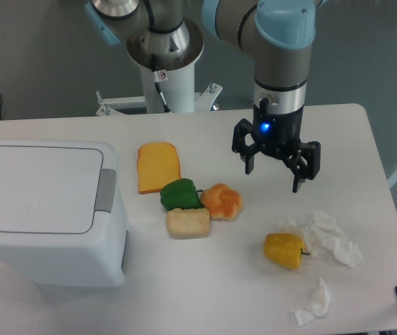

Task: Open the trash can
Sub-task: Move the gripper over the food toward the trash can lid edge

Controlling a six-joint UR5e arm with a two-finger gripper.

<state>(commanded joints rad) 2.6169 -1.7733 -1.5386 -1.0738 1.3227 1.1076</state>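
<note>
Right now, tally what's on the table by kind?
Trash can: 1
Toy foods: 5 (orange bread slice, green pepper, orange bun, beige block, yellow pepper)
Crumpled tissues: 2 ()
Total: 8

This looks like a robotics lab. An industrial arm (282, 42) with pale blue joint caps rises from a white pedestal (167, 84) bolted behind a plain white table (365, 139). Beyond the pedestal the wall is bare grey. On the table, in front of the pedestal, lie plastic toy foods (188, 195), test props rather than real groceries.
</note>
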